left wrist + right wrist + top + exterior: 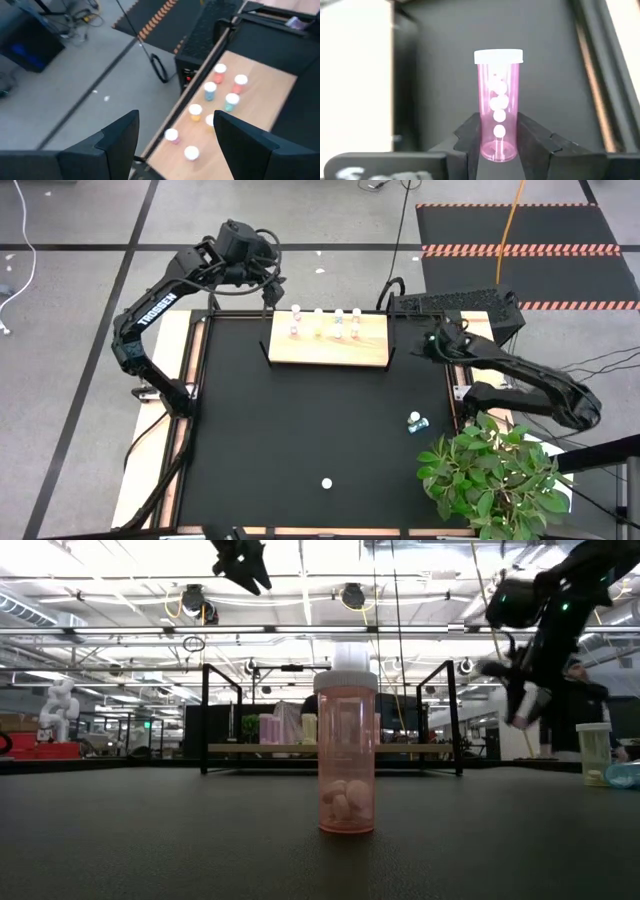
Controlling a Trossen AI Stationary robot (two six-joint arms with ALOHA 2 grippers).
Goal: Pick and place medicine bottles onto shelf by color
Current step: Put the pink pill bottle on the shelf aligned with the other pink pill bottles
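On my left side the left gripper [268,292] hangs above the table's far edge, just off the far-left corner of the shelf [327,350], and in its wrist camera I see its two dark fingers [119,140] spread wide with nothing between them. The shelf, a light-wood board on thin black brackets, sits along the far edge of the black table [300,430], about midway across. On it I count two short rows of medicine bottles [325,323] standing near its far edge, white caps up, with pink, yellow and teal bodies. Near the table's near edge, about midway, a lone pink bottle [346,751] stands upright; from table height it fills the middle of my view and I can see pale pills at its bottom. Further right, a teal bottle [414,418] and another small one just beside it sit close to the table's right edge. Over the far-right corner of the table, just beyond the shelf's right end, the right gripper [432,345] is narrowed onto a magenta bottle [498,100]; its wrist camera shows the jaws pressing the lower body on both sides, with the white cap pointing away from the wrist.
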